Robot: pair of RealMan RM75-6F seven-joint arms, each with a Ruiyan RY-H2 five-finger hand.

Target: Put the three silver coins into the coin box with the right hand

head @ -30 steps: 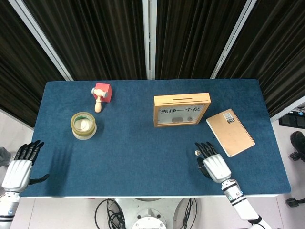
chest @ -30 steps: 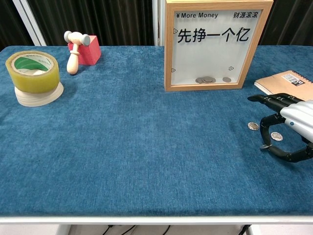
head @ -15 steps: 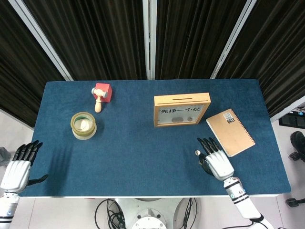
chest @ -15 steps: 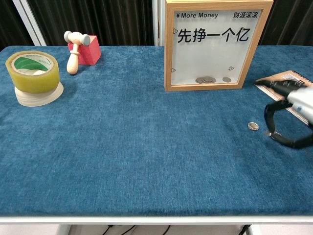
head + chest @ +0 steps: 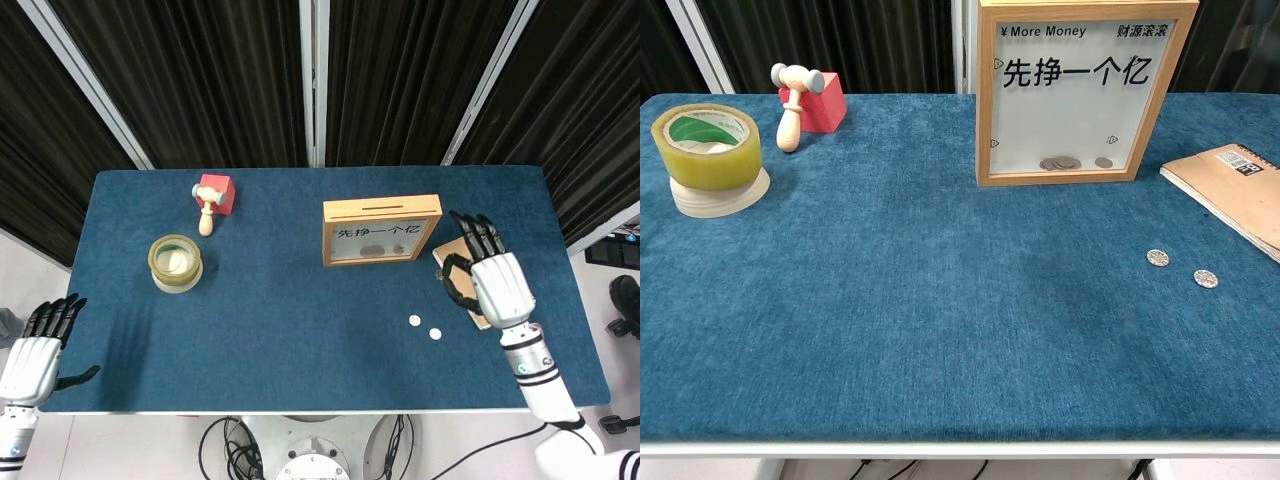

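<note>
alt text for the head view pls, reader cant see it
Overhead: the right hand hovers over a brown notebook beside the wooden coin box; two silver coins lie on the blue table. Tape roll at left.

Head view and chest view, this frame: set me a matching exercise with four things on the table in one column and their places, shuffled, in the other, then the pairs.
Things:
1. coin box
2. tape roll
3. notebook
4. two loose coins

Places:
A. stacked on a paler roll near the table's left edge
B. flat on the cloth in front of the notebook
C. partly under the right hand in the head view
D. standing upright mid-table, with coins behind its window

Pairs: 1-D, 2-A, 3-C, 4-B
</note>
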